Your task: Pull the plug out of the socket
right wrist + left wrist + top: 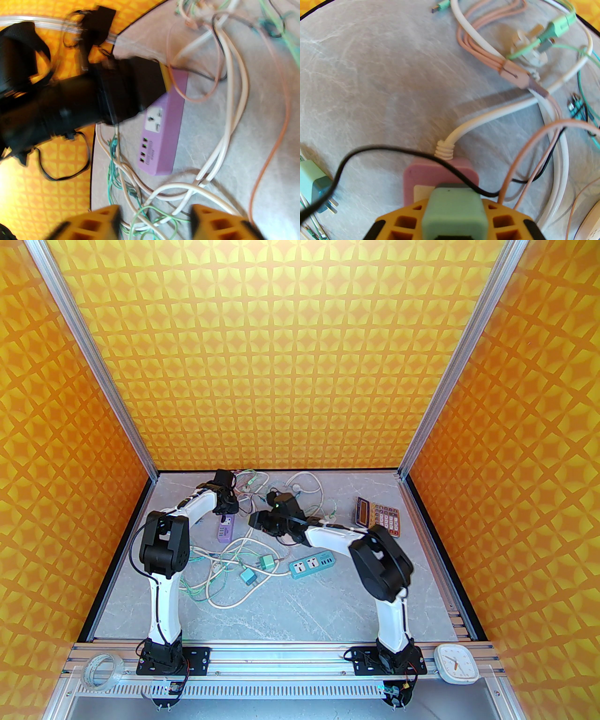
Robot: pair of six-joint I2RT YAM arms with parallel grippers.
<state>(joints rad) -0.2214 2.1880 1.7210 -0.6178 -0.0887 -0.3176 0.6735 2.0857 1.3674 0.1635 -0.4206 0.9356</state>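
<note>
Grey marbled tabletop point(300, 615), lying under a tangle of loose cables. Lilac plastic power strip point(164, 131), sitting flat toward the table's far left, its white ribbed cord point(487, 117) trailing away across the surface. Left gripper point(454, 218), standing over the strip's cord end, its yellow fingers clamping a mint-green square plastic plug point(453, 201); the plug is sitting seated in the strip's socket. Right gripper point(155, 218), hovering near the strip's USB end, jaws standing apart around nothing. Handling note, as I am reading it: the extraction is yet to begin. The left should be pulling straight out along the pins rather than rocking, while the right is pinning the strip's free end down; otherwise the light strip is likely lifting along with the plug.
</note>
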